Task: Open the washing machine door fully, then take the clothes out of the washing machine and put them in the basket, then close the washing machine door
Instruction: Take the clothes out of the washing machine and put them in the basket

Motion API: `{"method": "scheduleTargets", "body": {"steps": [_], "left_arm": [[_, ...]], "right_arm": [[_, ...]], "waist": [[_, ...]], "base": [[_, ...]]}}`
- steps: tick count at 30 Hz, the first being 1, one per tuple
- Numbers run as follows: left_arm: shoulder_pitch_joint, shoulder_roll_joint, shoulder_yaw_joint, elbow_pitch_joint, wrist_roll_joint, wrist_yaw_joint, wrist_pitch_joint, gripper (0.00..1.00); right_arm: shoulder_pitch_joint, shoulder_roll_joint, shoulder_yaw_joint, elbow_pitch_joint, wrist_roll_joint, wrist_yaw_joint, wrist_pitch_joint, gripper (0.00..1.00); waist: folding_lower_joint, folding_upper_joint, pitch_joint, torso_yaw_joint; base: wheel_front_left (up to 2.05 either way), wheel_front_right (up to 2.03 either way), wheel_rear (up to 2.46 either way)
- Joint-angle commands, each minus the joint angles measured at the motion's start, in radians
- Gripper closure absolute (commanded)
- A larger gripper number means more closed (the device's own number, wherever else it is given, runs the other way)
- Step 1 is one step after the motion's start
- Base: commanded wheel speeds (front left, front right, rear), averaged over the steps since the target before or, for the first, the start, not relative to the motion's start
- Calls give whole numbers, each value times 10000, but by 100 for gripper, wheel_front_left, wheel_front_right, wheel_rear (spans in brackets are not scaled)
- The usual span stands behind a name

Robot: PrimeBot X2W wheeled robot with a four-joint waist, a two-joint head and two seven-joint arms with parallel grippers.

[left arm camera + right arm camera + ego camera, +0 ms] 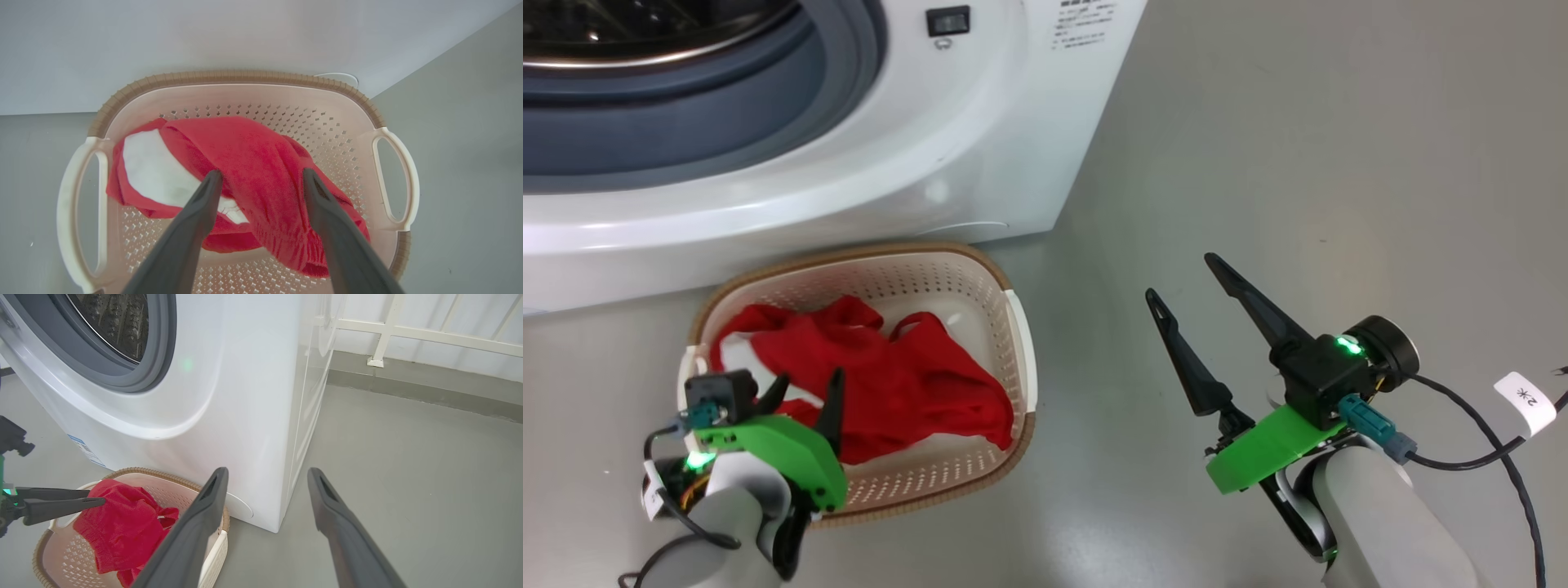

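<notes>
Hanging over the clothes (907,384) in the basket (980,296), the left claw (810,376) is spread; the right claw (1181,276), over bare floor, is spread too.

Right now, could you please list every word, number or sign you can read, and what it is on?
"2" and a star mark: white tag on a black cable.
Printed label on the washing machine: too small to read.
Blue label on its front: too blurred.

A laundry corner: washing machine (245,396) on bare grey floor (408,477) beside a white railing (429,335).
</notes>
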State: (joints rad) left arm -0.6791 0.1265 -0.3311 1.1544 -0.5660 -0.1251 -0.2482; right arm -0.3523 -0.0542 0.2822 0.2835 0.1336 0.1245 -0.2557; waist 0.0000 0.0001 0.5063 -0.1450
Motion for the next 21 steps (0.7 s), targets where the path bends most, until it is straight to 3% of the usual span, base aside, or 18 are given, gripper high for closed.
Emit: {"method": "scheduleTargets", "body": {"steps": [1,14,21], "left_arm": [[-58,331,168,-244,-6,-55,-126,0],[1149,126,1174,-2305,665,412,-134,0],[2025,-30,1902,-4430,1329,173,-134,0]], "right_arm": [[35,40,145,-161,139,62,-61,0],[226,40,-163,189,-153,62,-61,0],[440,40,-300,150,-197,62,-61,0]], "waist": [[0,-1,-124,119],[0,-1,-1293,854],[0,-1,-1917,1046]], "base": [[0,0,0],[0,0,0],[0,0,0]]}}
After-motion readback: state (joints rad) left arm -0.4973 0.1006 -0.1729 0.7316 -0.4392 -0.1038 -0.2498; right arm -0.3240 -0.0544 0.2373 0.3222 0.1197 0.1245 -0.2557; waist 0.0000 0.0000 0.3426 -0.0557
